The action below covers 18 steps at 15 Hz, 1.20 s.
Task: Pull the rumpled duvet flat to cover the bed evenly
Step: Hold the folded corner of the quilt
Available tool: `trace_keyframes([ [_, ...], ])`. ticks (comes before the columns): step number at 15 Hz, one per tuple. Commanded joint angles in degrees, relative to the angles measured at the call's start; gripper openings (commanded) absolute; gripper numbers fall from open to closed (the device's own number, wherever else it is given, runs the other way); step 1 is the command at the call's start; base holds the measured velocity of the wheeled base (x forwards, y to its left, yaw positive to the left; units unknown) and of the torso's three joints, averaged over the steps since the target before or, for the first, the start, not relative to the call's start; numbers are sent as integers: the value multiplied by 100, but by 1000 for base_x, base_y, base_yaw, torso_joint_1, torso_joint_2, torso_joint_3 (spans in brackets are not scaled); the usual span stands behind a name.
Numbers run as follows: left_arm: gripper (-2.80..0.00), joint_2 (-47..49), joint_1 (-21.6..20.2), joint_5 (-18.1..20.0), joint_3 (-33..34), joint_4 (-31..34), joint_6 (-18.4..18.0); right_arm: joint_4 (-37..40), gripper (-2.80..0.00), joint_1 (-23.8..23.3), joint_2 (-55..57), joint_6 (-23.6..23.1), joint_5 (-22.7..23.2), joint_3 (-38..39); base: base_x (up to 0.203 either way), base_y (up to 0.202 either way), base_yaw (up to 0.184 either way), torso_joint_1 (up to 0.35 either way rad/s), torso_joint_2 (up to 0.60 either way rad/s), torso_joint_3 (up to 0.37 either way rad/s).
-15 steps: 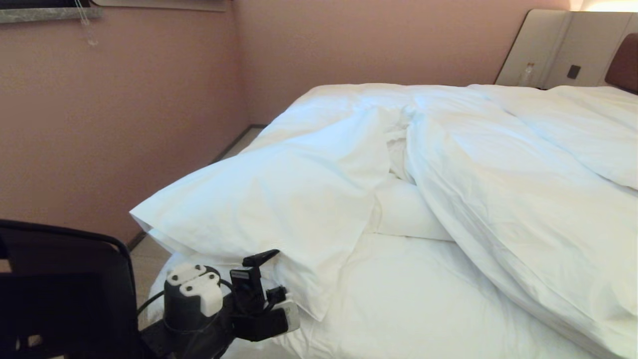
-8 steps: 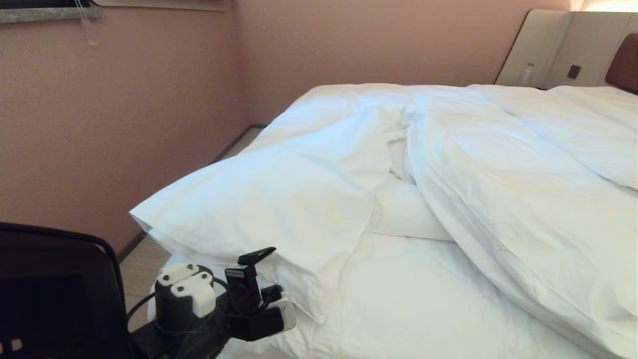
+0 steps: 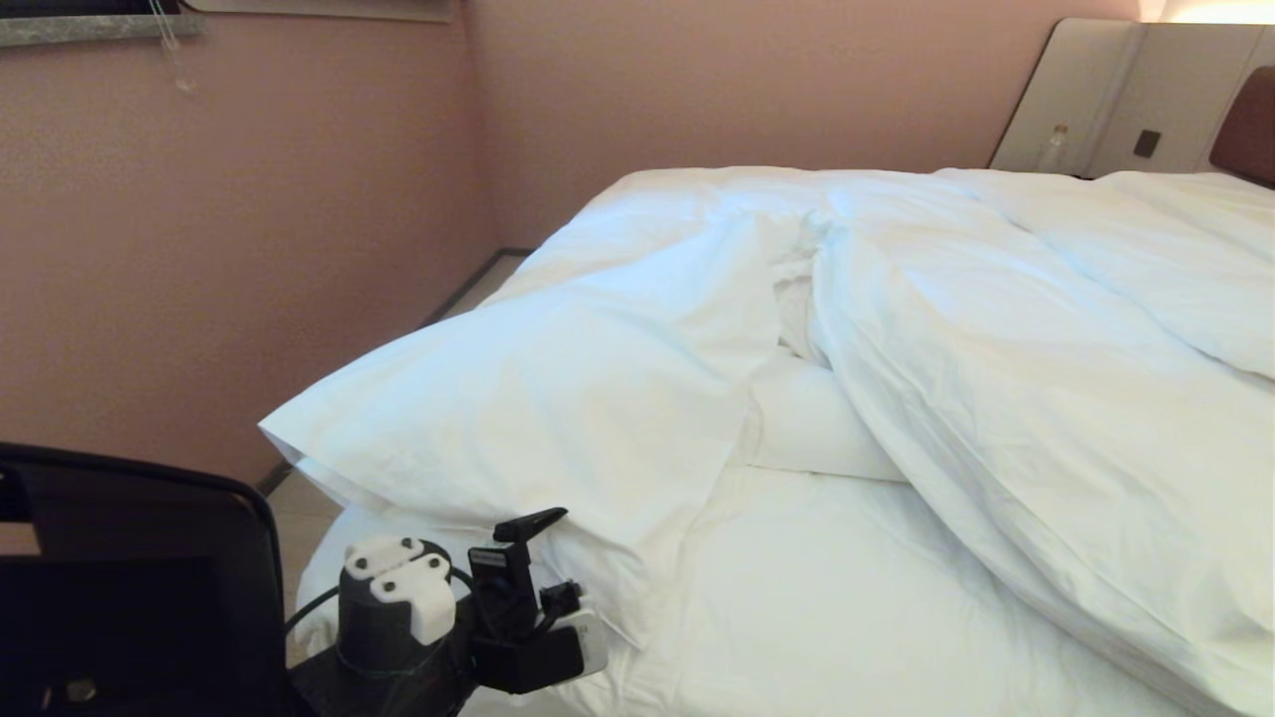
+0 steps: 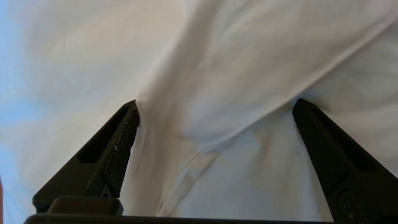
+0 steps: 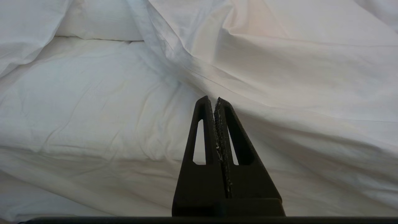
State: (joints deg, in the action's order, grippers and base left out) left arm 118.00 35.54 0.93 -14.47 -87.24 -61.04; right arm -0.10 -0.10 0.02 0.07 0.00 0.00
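Dim warm room; lamp glow (image 3: 1210, 10) top right corner; left wrist close-up soft, blurred.

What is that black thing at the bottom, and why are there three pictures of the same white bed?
It is a robot with two arms, making a bed. One picture comes from a camera on its head; the other two come from cameras on its wrists, looking past its fingers. The black thing is its left gripper, a kind of pinching hand. In its wrist picture the two black fingers are spread wide open with a fold of the puffy white duvet between them, not squeezed yet. The right gripper is pinched shut on nothing, waiting in front of the bed. The duvet lies bunched up, so the sheet shows.
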Motion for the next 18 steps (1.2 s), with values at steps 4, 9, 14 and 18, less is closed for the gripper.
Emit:
trace_keyframes([
  [4,0,-11,30,-16,-193,-272,83,9,-280,1,-2,1,1,0,0,0,0,0,0,0],
  [9,0,188,6,-251,-416,-272,126,1,-280,1,-2,1,9,0,0,0,0,0,0,0],
  [14,0,346,-39,-260,-646,-272,181,1,-280,1,-2,1,9,0,0,0,0,0,0,0],
  [18,0,279,-54,-261,-704,-272,242,3,-280,1,-2,1,0,0,0,0,0,0,0,0],
])
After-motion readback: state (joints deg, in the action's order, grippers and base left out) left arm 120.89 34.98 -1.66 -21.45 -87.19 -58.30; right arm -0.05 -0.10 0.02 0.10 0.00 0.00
